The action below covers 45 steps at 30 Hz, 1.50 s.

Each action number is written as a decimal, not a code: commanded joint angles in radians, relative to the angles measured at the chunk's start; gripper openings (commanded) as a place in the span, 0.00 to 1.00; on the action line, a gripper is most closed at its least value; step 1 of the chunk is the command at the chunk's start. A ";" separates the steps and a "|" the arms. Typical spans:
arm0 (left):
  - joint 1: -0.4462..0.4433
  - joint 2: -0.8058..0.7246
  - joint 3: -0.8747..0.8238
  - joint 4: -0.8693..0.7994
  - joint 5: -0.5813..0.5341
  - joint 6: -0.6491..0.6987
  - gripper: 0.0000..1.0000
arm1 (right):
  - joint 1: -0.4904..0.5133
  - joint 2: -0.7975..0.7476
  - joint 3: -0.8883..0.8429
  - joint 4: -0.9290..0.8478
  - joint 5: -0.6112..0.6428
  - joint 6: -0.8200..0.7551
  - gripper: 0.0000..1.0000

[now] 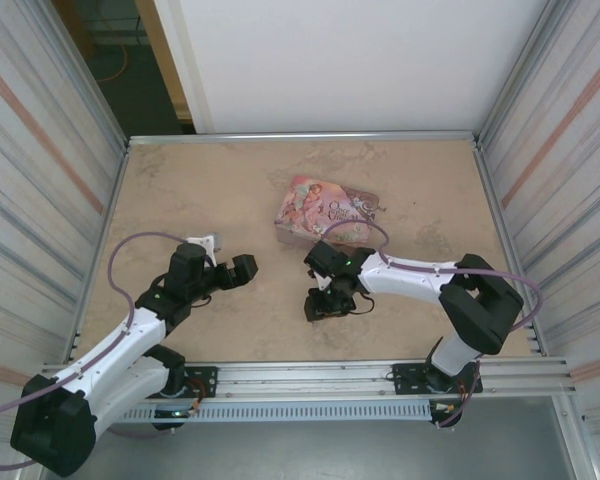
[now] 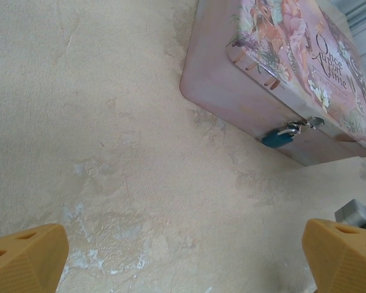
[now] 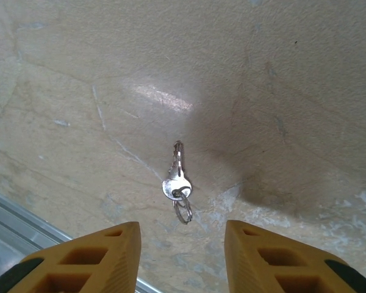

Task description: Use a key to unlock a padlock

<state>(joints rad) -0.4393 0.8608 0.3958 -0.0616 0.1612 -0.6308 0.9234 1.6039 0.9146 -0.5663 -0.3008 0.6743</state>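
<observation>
The pink tin [image 2: 274, 67] lies on the desk [image 2: 110, 152], its lid lettered "Once Upon a Time" (curly script, the small "a" barely legible). The blue padlock [image 2: 276, 138] sits against the tin's side wall at the clasp. The key [image 3: 177, 180], on a small ring, lies on the desk on the arms' side of the tin, below the right tool [image 3: 183, 253], which is partly spread and pinches nothing. The left tool [image 2: 183, 262], left of the tin, is spread wide and empty.

The tin [image 1: 327, 212] stands as an obstacle at the far middle of the table [image 1: 180, 190]. From the left gripper [image 2: 183, 238] to the padlock [image 2: 277, 138], which hangs on the tin's side wall, the surface is bare. Around the key [image 3: 177, 183] the table is bare too, and the right gripper [image 3: 180, 235] has its fingers apart just before it. The rail [image 3: 24, 223] runs near the key on one side.
</observation>
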 commanded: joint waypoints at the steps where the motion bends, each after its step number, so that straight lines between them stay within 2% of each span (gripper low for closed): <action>1: -0.007 0.003 -0.013 0.032 -0.021 -0.015 0.99 | 0.007 0.024 0.027 -0.002 -0.026 0.014 0.38; 21: -0.007 0.016 -0.012 0.024 -0.029 -0.018 0.99 | 0.009 0.063 0.017 0.032 -0.035 0.023 0.30; 39: -0.007 0.010 -0.009 0.011 -0.036 -0.020 0.99 | 0.018 0.098 0.007 0.043 -0.048 0.036 0.28; 45: -0.007 0.007 -0.011 0.006 -0.041 -0.020 0.99 | 0.020 0.113 0.007 0.043 -0.047 0.038 0.23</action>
<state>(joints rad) -0.4408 0.8787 0.3901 -0.0479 0.1432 -0.6338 0.9310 1.6829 0.9146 -0.5179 -0.3252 0.6910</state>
